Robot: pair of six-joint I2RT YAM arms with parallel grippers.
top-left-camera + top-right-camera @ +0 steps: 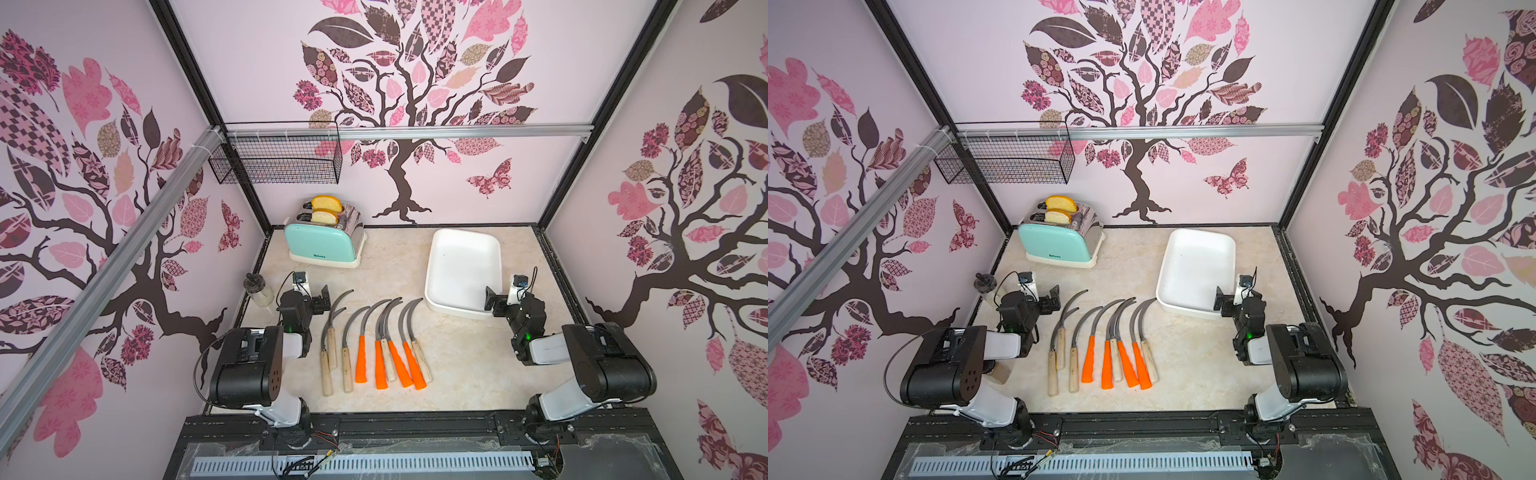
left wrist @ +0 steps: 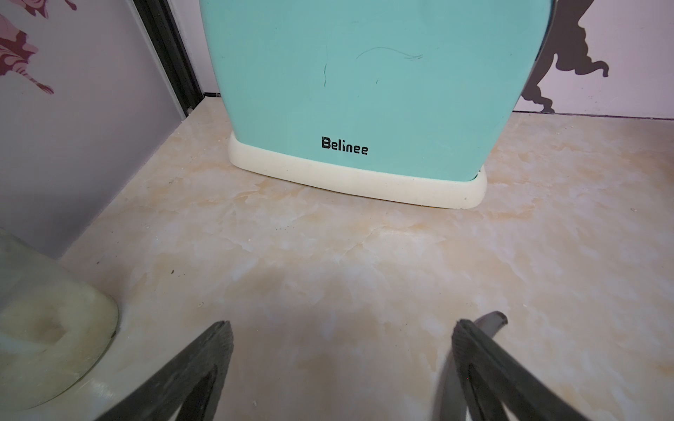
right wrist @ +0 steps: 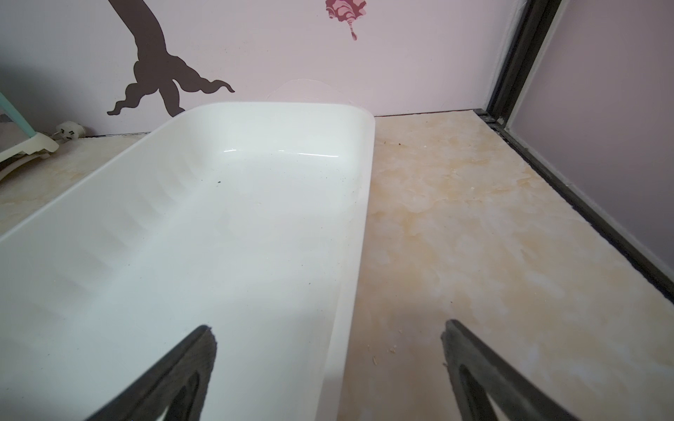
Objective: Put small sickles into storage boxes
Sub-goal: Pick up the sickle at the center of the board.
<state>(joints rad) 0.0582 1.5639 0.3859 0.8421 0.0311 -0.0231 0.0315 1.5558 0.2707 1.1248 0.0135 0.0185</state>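
Observation:
Several small sickles (image 1: 360, 359) (image 1: 1088, 359) lie side by side on the marble table in both top views, with curved grey blades pointing away; some handles are pale wood (image 1: 327, 374), others bright orange. The white storage box (image 1: 461, 266) (image 1: 1196, 266) stands empty at the back right. My left gripper (image 1: 323, 293) (image 2: 341, 326) is open just left of the leftmost blade tips; one grey blade tip (image 2: 492, 320) shows beside a finger. My right gripper (image 1: 492, 297) (image 3: 328, 328) is open over the box's (image 3: 219, 237) near right corner, straddling its wall, holding nothing.
A mint toaster (image 1: 324, 241) (image 2: 364, 91) with two bread slices stands at the back left. A glass jar (image 1: 257, 291) (image 2: 47, 328) sits by the left wall next to my left arm. A black wire basket (image 1: 278, 156) hangs on the rail above.

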